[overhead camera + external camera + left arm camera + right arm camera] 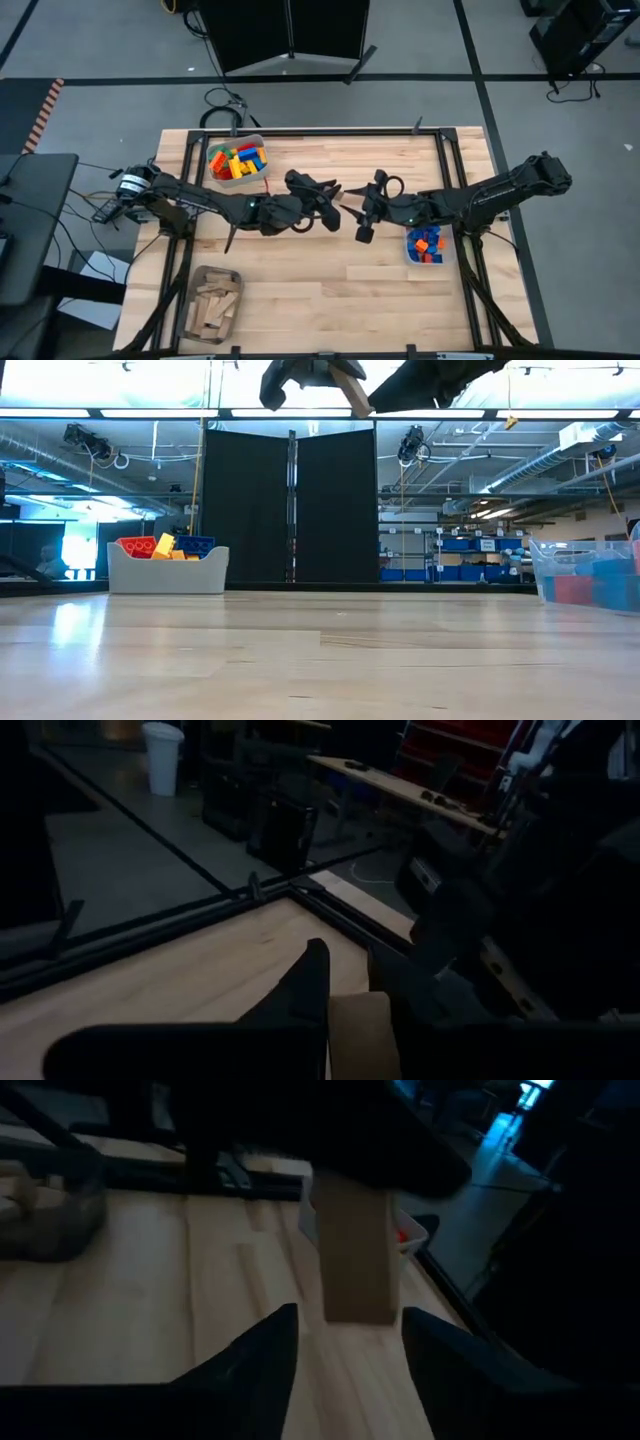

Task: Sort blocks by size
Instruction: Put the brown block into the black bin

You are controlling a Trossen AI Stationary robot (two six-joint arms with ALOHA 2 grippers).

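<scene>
- Handover step: my left gripper is clamped on the tan wooden piece, held above mid-table.
- My right gripper stands apart just beside it, letting go.
- Next I judge: carry it to the wood bin.

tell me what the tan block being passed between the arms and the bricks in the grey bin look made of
Tan block: likely bare wood, matte and plain-faced, pinched in the left tool. Bricks: probably glossy moulded plastic in bright red, yellow and blue. The studs are too small to confirm.

Matt tan wooden block; pale, smooth-grained wooden table; glossy plastic bricks.
</scene>
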